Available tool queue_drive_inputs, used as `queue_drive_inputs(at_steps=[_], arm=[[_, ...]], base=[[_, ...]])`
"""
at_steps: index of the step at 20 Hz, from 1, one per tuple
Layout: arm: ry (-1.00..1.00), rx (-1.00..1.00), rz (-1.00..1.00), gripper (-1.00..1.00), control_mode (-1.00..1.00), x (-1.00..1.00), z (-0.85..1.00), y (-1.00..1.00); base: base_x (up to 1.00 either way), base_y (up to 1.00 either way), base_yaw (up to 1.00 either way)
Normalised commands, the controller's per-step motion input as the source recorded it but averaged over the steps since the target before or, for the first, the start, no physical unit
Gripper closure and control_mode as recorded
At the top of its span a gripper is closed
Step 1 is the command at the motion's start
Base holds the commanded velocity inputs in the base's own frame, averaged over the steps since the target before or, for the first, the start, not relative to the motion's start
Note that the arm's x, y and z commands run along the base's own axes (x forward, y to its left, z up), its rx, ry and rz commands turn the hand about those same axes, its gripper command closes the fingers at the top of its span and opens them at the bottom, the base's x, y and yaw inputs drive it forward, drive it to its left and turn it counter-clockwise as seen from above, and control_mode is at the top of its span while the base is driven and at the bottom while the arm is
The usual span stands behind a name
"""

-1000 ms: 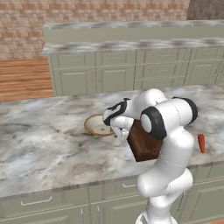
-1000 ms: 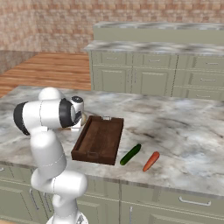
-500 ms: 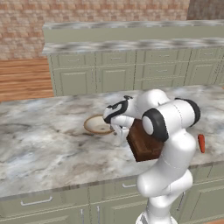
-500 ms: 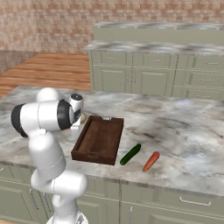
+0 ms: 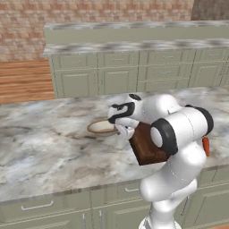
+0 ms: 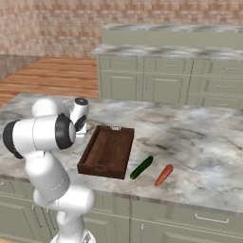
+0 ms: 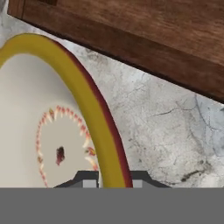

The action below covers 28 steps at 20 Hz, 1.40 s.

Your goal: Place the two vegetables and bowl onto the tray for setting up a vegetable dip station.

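No legible text, labels, brands, numbers or signs anywhere.

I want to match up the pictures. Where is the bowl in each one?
Left base view: the bowl is held above the counter just left of the arm, its right side hidden behind the gripper.
Right base view: a sliver of it peeks out beside the hand, left of the tray.
Hand view: it fills the left side, its rim between the jaws.
Shared landmark: the tray, right beside the bowl.
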Motion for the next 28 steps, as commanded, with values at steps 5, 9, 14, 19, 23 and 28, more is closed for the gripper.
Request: queue_drive_inputs(at_steps=[5, 9, 14, 19, 23, 28], arm=[[-0.04, 0.02, 0.08, 1.0, -1.0, -0.29, 0.23, -0.13], [-0.09, 0.03, 0.09, 1.0, -1.0, -0.29, 0.25, -0.14], [-0.11, 0.03, 0.13, 1.0, -1.0, -0.28, 0.25, -0.19], [-0.05, 0.01, 0.12, 1.0, -1.0, -0.28, 0.29, -0.24], [0.0, 0.01, 0.09, 1.0, -1.0, -0.2, 0.24, -0.27], [0.01, 0.01, 0.08, 1.0, -1.0, -0.13, 0.23, -0.27]], base=[[0.0, 0.0, 0.0], [0.0, 0.0, 0.0], [0.0, 0.0, 0.0], [0.0, 0.0, 0.0], [0.0, 0.0, 0.0], [0.0, 0.0, 0.0]])
